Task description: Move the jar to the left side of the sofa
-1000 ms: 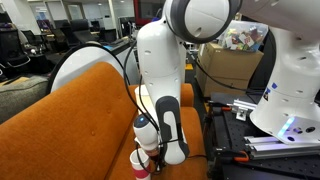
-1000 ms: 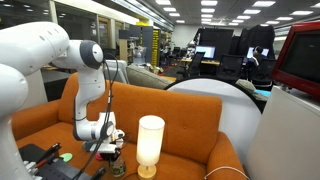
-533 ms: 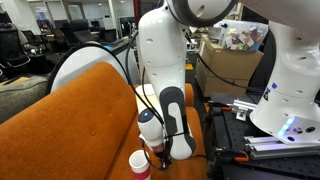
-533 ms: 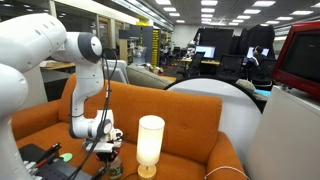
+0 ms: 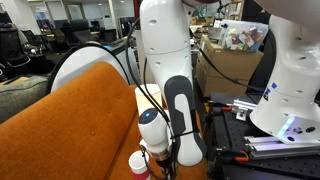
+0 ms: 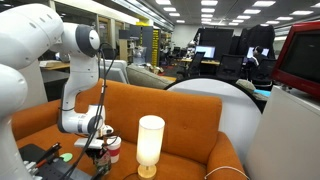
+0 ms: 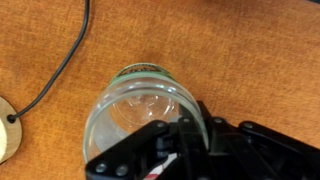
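Observation:
The jar (image 5: 138,163) has a green label and a clear glass body and sits at the bottom of an exterior view, just above the seat of the burnt-orange sofa (image 5: 70,110). It also shows in an exterior view (image 6: 113,144), beside the lamp. In the wrist view I look down on its round open mouth over orange fabric (image 7: 240,50). My gripper (image 7: 165,140) is shut on the jar, with its black fingers on the rim. The gripper also shows in both exterior views (image 5: 158,160) (image 6: 100,150).
A tall glowing white cylinder lamp (image 6: 150,145) stands on the seat right next to the jar. A black cable (image 7: 60,70) lies on the fabric, and a tan round edge (image 7: 6,140) shows at the wrist view's left. Black equipment (image 5: 240,130) stands beside the sofa.
The arm has swung and the gripper has carried the jar sideways along the seat, away from the lamp and slightly higher. The lamp has not moved.

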{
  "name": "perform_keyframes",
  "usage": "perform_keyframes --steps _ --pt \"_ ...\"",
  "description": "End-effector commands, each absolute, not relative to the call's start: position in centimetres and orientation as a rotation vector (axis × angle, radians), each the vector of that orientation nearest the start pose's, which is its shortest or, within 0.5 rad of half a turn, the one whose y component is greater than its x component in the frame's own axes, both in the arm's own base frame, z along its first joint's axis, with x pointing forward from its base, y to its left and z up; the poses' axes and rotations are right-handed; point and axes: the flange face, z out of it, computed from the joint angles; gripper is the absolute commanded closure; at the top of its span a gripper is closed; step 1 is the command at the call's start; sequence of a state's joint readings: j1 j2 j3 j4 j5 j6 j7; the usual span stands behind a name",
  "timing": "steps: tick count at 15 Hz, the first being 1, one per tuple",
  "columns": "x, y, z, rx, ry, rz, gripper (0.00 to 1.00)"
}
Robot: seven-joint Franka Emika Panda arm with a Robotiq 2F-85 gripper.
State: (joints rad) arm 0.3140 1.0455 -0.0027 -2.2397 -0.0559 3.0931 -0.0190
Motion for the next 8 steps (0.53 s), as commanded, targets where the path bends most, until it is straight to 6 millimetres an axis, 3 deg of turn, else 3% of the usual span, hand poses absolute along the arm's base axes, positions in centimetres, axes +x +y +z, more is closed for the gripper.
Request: perform_keyframes --steps 1,5,8 --pt "37.1 14.6 -6.9 -3.008 -0.674 0.299 0.98" --pt "35.1 18.0 -5.3 -2.949 -0.767 0.262 0.98" --pt "35.0 20.4 -5.3 -2.904 -0.817 0.233 0.98"
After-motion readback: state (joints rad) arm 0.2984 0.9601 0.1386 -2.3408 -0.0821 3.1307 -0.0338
